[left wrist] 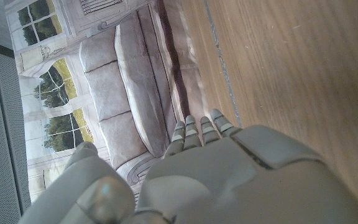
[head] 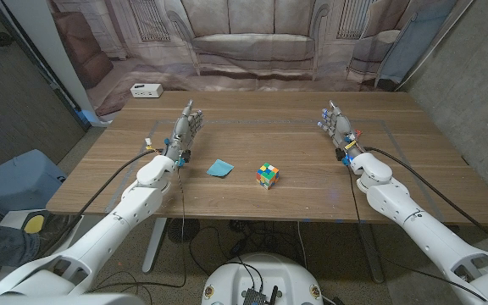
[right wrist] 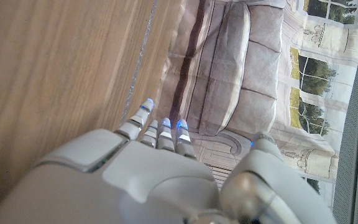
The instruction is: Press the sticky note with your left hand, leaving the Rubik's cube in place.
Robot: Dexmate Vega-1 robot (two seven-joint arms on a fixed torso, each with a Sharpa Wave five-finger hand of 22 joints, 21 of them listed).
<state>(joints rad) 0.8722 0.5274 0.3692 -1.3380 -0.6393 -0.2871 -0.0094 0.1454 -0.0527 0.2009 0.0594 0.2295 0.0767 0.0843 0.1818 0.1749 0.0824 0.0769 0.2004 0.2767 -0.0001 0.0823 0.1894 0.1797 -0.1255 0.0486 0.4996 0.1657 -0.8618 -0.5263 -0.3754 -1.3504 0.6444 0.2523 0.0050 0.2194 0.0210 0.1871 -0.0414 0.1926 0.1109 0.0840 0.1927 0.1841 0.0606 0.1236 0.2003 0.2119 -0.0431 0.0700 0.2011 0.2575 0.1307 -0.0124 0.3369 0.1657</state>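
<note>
The blue sticky note [head: 220, 169] lay on the wooden surface [head: 295, 127] just beside the Rubik's cube [head: 268, 175], on the cube's left as the robot faced it, the two near each other but not touching. The press had not yet begun.

To do the step well, the left hand [head: 185, 130] would likely need to swing inward and back toward the robot, come down over the note from the side away from the cube, and settle its fingers onto the paper from above — a straight drop rather than a sweep, since any sideways slide could carry the note or a fingertip into the cube. Keeping contact on the note's far half from the cube looked the safer choice.

The left hand stood well apart from the note, farther out over the surface than the cube and to its left, fingers extended and held close together, gripping nothing. Its wrist view showed the palm side of the hand with fingers [left wrist: 199, 129] straight out along the wood grain, toward the printed sofa backdrop [head: 252, 38]. Whether its edge touched the surface could not be told.

The right hand [head: 338, 124] waited on the cube's other side, well apart, likewise extended and holding nothing — its fingertips [right wrist: 158, 132] pointed at the same backdrop. A white power strip [head: 145, 90] sat far beyond the cube, near the surface's back left corner.
</note>
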